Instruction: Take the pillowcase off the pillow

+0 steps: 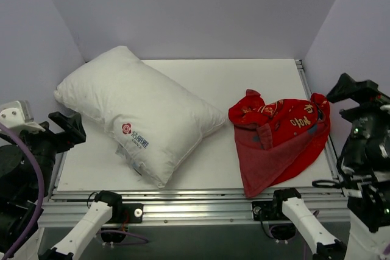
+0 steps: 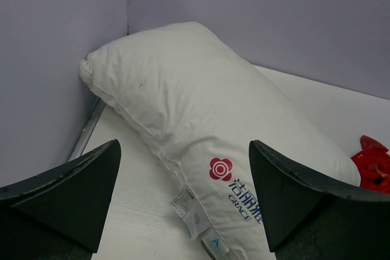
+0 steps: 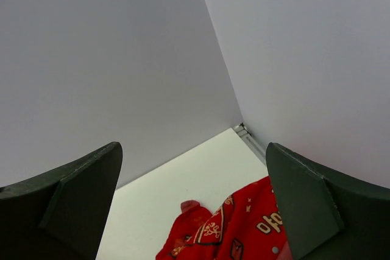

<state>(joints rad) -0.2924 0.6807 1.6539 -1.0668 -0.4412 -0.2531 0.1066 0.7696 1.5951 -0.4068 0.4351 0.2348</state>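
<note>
In the top view you are looking down from above and behind the arms, taking in the whole counter [image 1: 256, 83]. The left wrist camera is facing from high up across the pillow [image 2: 201, 108] toward the back-left corner. The right wrist camera is pointing up at the back-right walls, catching the pillowcase [image 3: 231, 229] at its bottom edge. The top view is sharing both things with them.

White table [image 1: 244, 77]; pillow [image 1: 137, 111] left, pillowcase [image 1: 280, 138] right

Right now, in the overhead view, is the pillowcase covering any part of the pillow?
No, the pillowcase lies crumpled on the right of the table, clear of the bare white pillow.
</note>
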